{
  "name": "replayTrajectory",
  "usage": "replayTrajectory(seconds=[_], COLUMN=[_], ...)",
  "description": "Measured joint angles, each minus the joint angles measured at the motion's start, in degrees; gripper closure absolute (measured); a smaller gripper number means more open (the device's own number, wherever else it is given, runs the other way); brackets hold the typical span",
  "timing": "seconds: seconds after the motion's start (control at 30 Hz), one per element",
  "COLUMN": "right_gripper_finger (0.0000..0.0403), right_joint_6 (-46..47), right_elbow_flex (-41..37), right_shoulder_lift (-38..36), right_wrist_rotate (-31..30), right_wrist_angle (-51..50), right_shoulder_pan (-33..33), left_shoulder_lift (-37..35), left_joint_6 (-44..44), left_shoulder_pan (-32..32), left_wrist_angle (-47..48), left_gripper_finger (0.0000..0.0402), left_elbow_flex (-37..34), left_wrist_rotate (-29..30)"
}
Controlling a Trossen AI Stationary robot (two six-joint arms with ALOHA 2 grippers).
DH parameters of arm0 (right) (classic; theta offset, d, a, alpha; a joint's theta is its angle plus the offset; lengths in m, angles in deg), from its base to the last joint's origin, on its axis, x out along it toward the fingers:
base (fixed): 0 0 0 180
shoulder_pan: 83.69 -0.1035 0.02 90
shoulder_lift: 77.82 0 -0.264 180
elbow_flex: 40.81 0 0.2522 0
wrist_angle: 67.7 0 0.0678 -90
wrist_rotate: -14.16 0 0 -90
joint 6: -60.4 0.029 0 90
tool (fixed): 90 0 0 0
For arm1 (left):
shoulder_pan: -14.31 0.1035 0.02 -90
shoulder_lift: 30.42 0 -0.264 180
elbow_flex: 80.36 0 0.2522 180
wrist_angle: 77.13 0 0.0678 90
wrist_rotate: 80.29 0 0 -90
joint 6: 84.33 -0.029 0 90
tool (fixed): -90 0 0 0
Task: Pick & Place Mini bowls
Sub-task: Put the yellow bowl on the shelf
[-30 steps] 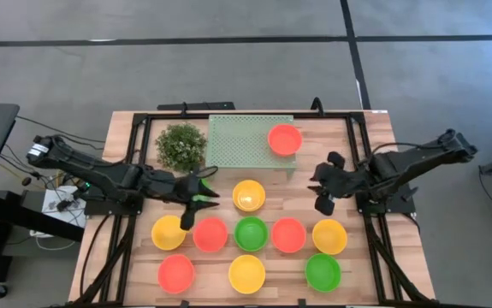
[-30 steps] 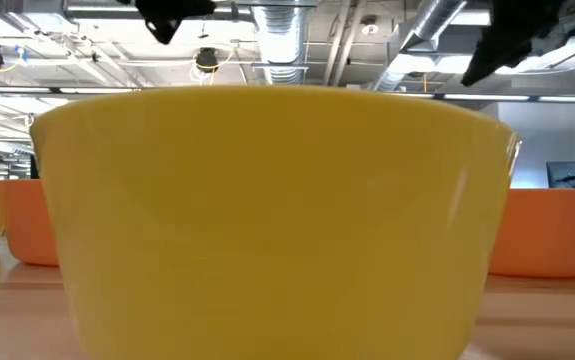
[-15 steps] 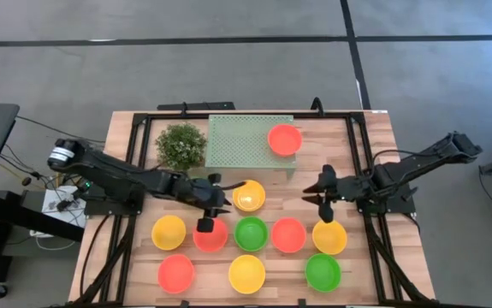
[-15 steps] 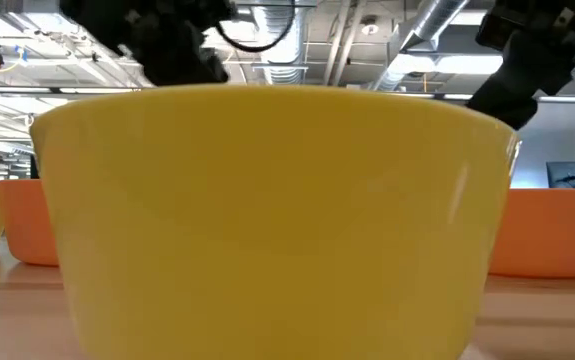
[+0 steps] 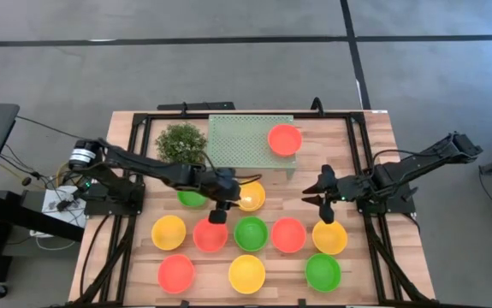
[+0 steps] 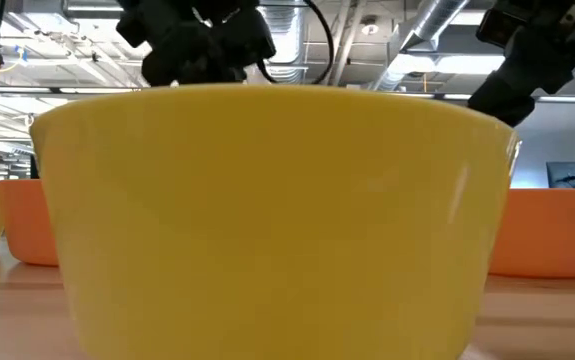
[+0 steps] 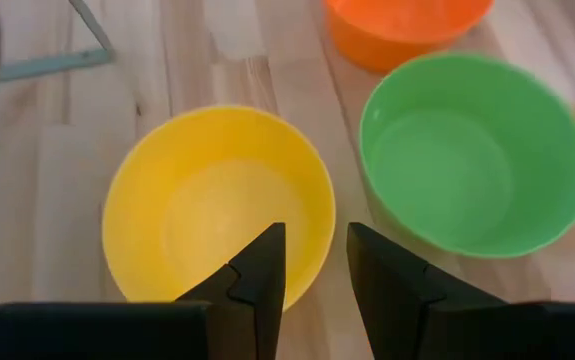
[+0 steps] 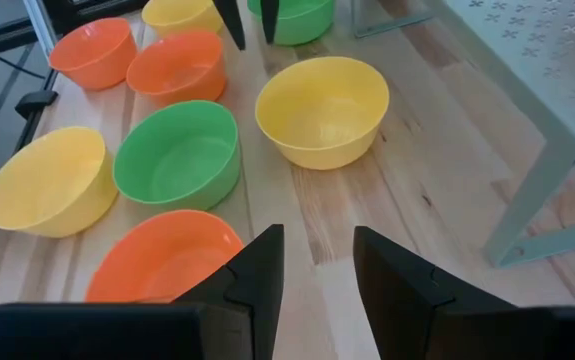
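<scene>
Several mini bowls, red-orange, yellow and green, stand on their bases on the wooden table. One yellow bowl (image 5: 248, 195) sits alone in front of the tray. My left gripper (image 7: 315, 250) is open at this bowl's (image 7: 217, 205) rim. One finger shows over the inside and one outside; whether they touch it I cannot tell. A green bowl (image 5: 192, 198) shows behind the left arm. One red-orange bowl (image 5: 285, 139) rests on the pale green tray (image 5: 246, 137). My right gripper (image 5: 312, 198) hangs open over bare wood at the right, with nothing in it (image 8: 317, 265).
A bushy plant (image 5: 181, 145) stands left of the tray. Two rows of bowls fill the near half, among them a green one (image 7: 472, 150) close beside the yellow bowl. A yellow bowl (image 6: 267, 220) fills the low view. A black frame (image 5: 361, 154) borders the table.
My left gripper has moved toward the table's right edge and down, from over the left bowls to the lone yellow bowl, uncovering a green bowl. My right gripper sank and tipped lower at first, then kept still.
</scene>
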Motion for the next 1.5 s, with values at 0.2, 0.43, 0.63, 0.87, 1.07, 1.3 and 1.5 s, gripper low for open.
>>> replayTrajectory(seconds=[0.2, 0.43, 0.63, 0.87, 1.07, 1.3, 1.5], right_gripper_finger=[0.0285, 0.0285, 0.0285, 0.0285, 0.0285, 0.0285, 0.0284], right_joint_6=[0.00, 0.00, 0.02, 0.04, 0.16, 0.15, 0.15], right_elbow_flex=[0.02, 0.04, 0.04, 0.07, 0.09, 0.09, 0.09], right_shoulder_lift=[0.02, 0.02, 0.02, 0.09, 0.07, 0.09, 0.08], right_wrist_rotate=[0.01, 0.01, 0.00, 0.01, -0.01, -0.02, -0.01], right_wrist_angle=[-0.06, -0.06, -0.07, -0.11, -0.04, -0.09, -0.10], right_shoulder_pan=[0.00, 0.00, 0.00, 0.00, -0.08, -0.09, -0.09], left_shoulder_lift=[3.72, 5.58, 5.58, 6.53, 6.56, 6.35, 4.21], left_joint_6=[-1.39, -1.39, -1.37, 0.38, 0.38, -0.03, 0.48], left_shoulder_pan=[0.00, 0.00, 0.00, -0.11, -0.11, -0.12, -2.55], left_wrist_angle=[-0.03, -0.03, -0.08, -0.68, -1.39, -2.55, -2.94], left_gripper_finger=[0.0291, 0.0291, 0.0291, 0.0291, 0.0294, 0.0373, 0.0391], left_elbow_flex=[0.00, -0.04, -0.04, -0.92, -3.65, -3.80, -3.79], left_wrist_rotate=[-0.04, -0.02, -0.03, -0.03, 1.80, 4.10, 4.19])
